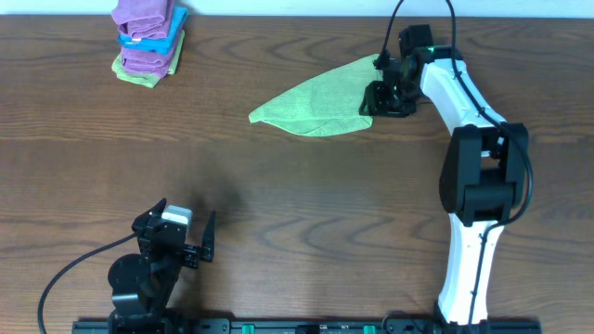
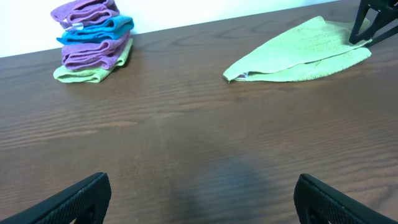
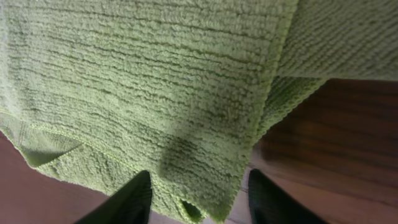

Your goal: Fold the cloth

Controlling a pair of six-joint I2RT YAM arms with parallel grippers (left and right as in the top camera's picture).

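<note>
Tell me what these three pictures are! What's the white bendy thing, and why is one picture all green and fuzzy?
The white bendy thing is a robot arm; a second, black arm waits near the table's front edge. One picture looks down from above. The other two come from small cameras on the arms' wrists. The right gripper is down at the edge of the green cloth, so its camera sees fuzzy green up close, with its two dark fingers apart around the cloth's edge. The left gripper is open and holds nothing. Far off sits a stack of folded cloths, purple, blue and green.

Even bright light, soft shadows (wrist closeup slightly blurred), no glare.
</note>
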